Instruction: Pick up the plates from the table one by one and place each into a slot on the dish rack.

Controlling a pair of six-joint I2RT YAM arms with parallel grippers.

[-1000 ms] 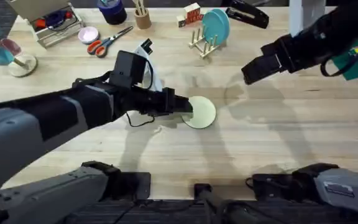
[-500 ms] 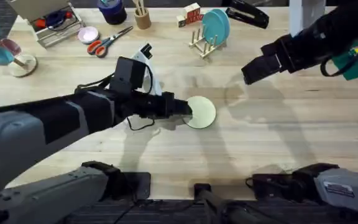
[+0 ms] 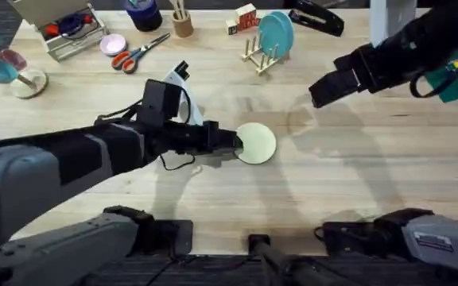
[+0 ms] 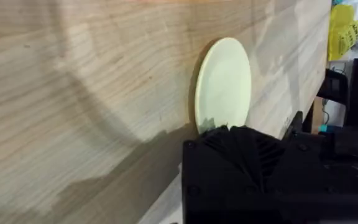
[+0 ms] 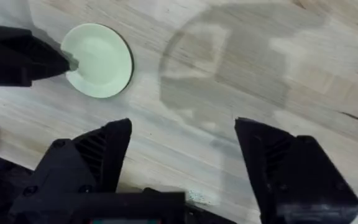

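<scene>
One plate is already stored: the turquoise plate stands on edge between the pegs of the dish rack at the far side of the table. The cream plate is left to do. It lies flat on the table near the middle, well apart from the rack, so by my reading the task is about half done and the second pick-up is just starting.

The left hand reaches in low from the left and meets the near rim of the cream plate. In the left wrist view the plate's edge sits right at the black fingertips, but whether the fingers pinch the rim or only touch it I cannot tell. The plate shows no lift; it looks flat against the wood.

The right hand hangs over bare table to the right of the plate, its two black fingers spread wide and holding nothing.

The cream plate is small, round, thin and smooth, pale yellow-green, with a low rim and no pattern. It looks like light plastic, and so flat a plate will likely be awkward to get under. An empty slot in the rack beside the turquoise plate seems free for it.
</scene>
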